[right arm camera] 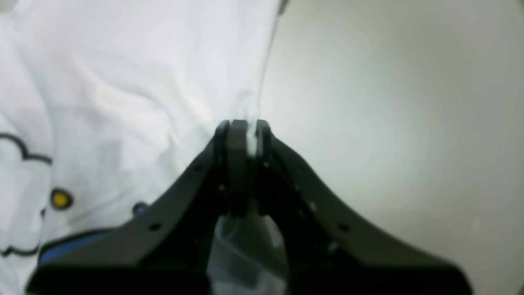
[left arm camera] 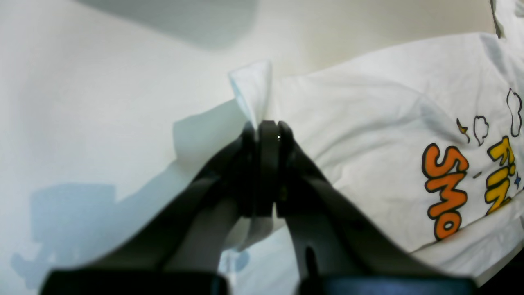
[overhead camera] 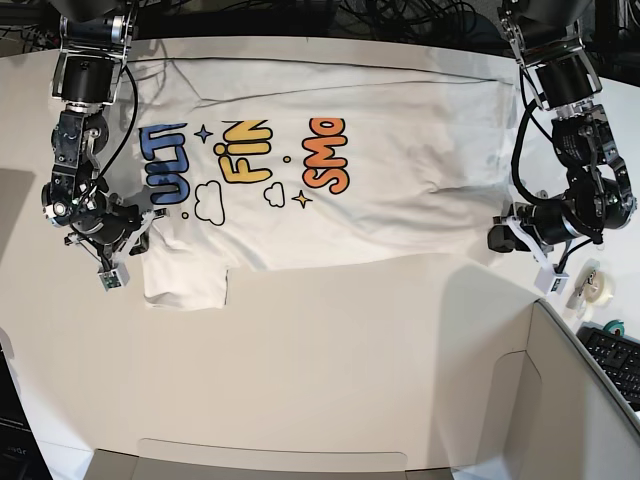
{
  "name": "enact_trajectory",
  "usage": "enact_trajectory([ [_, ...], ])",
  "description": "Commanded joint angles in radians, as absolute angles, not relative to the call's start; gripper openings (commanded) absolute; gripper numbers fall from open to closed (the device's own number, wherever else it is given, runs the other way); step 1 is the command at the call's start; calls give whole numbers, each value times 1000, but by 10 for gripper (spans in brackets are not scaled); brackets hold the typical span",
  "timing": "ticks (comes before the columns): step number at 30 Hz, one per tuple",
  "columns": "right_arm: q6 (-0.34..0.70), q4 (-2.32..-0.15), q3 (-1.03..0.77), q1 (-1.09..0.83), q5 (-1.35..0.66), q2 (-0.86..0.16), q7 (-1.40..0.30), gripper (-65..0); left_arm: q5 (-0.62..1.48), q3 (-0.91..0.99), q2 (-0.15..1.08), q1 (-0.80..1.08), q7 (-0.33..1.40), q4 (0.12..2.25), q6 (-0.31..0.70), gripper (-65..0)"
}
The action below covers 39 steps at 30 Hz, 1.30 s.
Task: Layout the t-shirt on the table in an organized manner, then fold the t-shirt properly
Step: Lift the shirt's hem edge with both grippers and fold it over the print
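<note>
The white t-shirt [overhead camera: 380,220] lies spread print-up across the far half of the table [overhead camera: 330,350], its blue, yellow and orange lettering showing. In the base view my left gripper [overhead camera: 497,237] sits at the shirt's right-hand corner. The left wrist view shows that gripper [left arm camera: 268,127] shut on a raised fold of the t-shirt [left arm camera: 368,123]. My right gripper [overhead camera: 138,240] is at the shirt's left edge beside the sleeve. In the right wrist view its jaws [right arm camera: 245,135] are closed with a strip of the t-shirt [right arm camera: 143,82] pinched between them, above the bare table [right arm camera: 389,123].
Tape rolls [overhead camera: 597,283] and a keyboard [overhead camera: 615,355] lie at the right edge. A grey-white box panel [overhead camera: 560,400] stands at the near right, another panel [overhead camera: 270,462] along the near edge. Cables run behind the table's far edge.
</note>
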<state>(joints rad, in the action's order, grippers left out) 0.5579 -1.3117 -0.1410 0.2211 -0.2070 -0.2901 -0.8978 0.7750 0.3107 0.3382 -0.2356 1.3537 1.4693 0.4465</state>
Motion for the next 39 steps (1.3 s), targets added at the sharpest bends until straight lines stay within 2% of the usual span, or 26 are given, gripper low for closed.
enact_trajectory([
  [1, 562, -1339, -142, 214, -193, -312, -937, -650, 792, 320, 355, -259, 1340, 1491, 452, -650],
  [7, 444, -1446, -142, 159, -193, -361, -932, -650, 794, 320, 358, -259, 1343, 1492, 455, -650],
  [12, 427, -1517, -166, 127, -193, -369, -932, -650, 792, 320, 384, -248, 1353, 1593, 604, -650],
  [17, 429, -1592, -260, 94, -193, -360, -931, -650, 792, 321, 384, -196, 1391, 1721, 605, -650],
  [28, 429, -1814, -277, -65, -193, -367, -937, -650, 791, 320, 404, -19, 1391, 1929, 605, -650],
  [39, 430, -1948, -404, -252, -193, -364, -937, -650, 785, 321, 443, 87, 1379, 1949, 605, -650],
])
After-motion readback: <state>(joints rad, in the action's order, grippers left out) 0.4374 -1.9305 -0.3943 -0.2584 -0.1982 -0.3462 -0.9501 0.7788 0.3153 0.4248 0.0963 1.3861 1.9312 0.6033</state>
